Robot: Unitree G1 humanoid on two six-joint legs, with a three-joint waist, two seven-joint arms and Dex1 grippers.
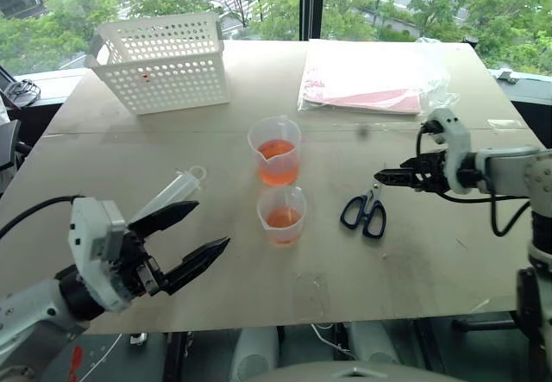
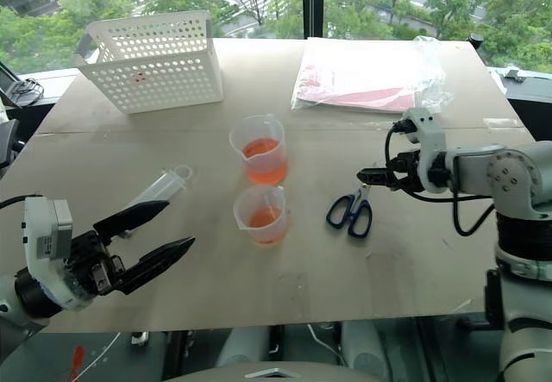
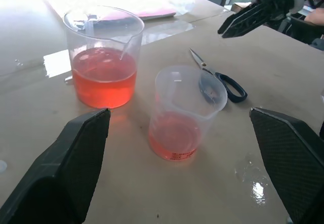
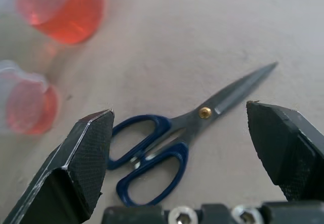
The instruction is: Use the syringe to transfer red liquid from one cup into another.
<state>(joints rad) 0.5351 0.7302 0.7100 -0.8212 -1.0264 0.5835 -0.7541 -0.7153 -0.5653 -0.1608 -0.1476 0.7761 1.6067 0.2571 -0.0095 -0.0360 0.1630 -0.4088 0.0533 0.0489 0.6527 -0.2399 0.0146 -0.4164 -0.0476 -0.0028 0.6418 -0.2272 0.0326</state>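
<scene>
Left gripper [image 1: 191,231] fingers spread, empty, near syringe [image 1: 172,191] on tabletop [image 1: 431,261]. Right gripper [image 4: 179,133] fingers spread above scissors [image 4: 167,143]. Cups [image 1: 282,214] between.

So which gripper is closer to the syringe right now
Left. The left gripper, open, hovers well above the table on the near side of the syringe, fingers pointing toward the cups. The right gripper, open, sits across the table above the scissors, beyond both cups.
</scene>
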